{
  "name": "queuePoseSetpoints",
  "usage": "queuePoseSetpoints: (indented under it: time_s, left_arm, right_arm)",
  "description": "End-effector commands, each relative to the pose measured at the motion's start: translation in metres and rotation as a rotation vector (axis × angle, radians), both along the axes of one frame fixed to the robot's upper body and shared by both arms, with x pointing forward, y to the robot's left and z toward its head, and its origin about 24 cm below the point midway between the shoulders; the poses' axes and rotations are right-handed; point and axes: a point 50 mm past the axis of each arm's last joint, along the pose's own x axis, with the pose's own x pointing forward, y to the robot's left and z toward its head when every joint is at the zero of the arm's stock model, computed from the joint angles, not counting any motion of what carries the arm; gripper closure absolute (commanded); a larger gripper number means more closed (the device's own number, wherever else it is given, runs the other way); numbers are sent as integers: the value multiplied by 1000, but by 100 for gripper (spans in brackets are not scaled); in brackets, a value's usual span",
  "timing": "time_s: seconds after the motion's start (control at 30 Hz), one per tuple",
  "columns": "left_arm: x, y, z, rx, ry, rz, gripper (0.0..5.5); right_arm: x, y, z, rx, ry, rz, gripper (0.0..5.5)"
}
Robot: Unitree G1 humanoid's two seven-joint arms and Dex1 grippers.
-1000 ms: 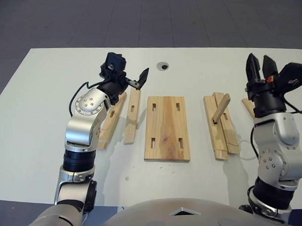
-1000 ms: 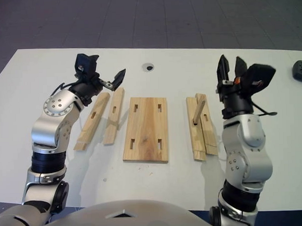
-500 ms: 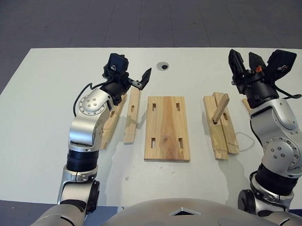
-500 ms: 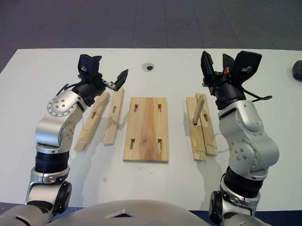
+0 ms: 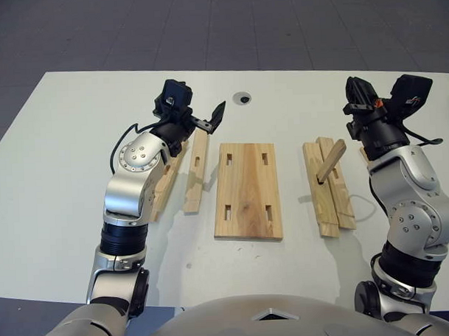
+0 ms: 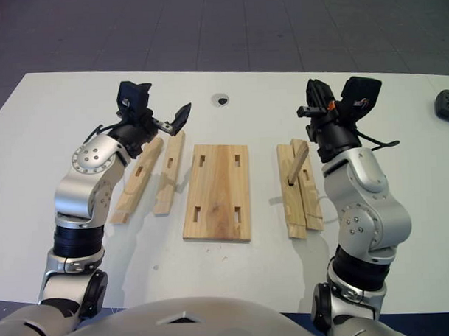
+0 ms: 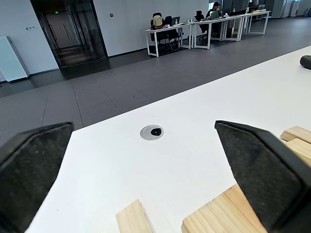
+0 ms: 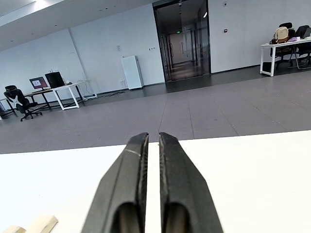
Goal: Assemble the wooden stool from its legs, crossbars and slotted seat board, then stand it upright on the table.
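Left eye view gives you the slotted seat board [image 5: 247, 191] lying flat at the middle of the white table [image 5: 69, 151], its four slots facing up. Just to its left lie two slotted wooden legs, the inner leg [image 5: 197, 173] beside the board and the outer leg [image 5: 165, 186] partly hidden under the left arm. To the board's right, a pair of long wooden pieces [image 5: 330, 201] lie touching side by side, and a short crossbar [image 5: 330, 161] leans tilted on them with its lower end resting on the pair; you cannot tell whether it sits in a slot. Your left gripper [image 5: 192, 114] hangs over the far ends of the two left legs with its jaws spread wide and nothing between them. Your right gripper [image 5: 357, 93] is raised beyond the far end of the right pair, its fingers [image 8: 131, 184] drawn almost together with only a thin gap and gripping nothing. Farther back, a round grommet [image 5: 242, 98] sits in the tabletop, and a dark device [image 6: 447, 101] lies at the table's right edge.
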Motion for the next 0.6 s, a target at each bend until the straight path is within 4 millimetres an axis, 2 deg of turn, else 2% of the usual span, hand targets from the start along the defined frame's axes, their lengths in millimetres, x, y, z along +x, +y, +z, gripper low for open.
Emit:
queuePoseSetpoints:
  time_s: [0.03, 0.4, 0.5, 0.6]
  left_arm:
    - [-1, 0, -2, 9, -1, 5, 10]
    - [-2, 0, -2, 8, -2, 10, 10]
    - [-2, 0, -1, 9, -3, 9, 10]
    - [-2, 0, -1, 8, -5, 10, 10]
  right_arm:
    - [4, -1, 1, 24, 3, 2, 549]
    - [8, -2, -17, -43, 68, 30, 549]
    - [9, -3, -10, -57, 37, 28, 549]
    - [14, -3, 11, -81, -45, 31, 549]
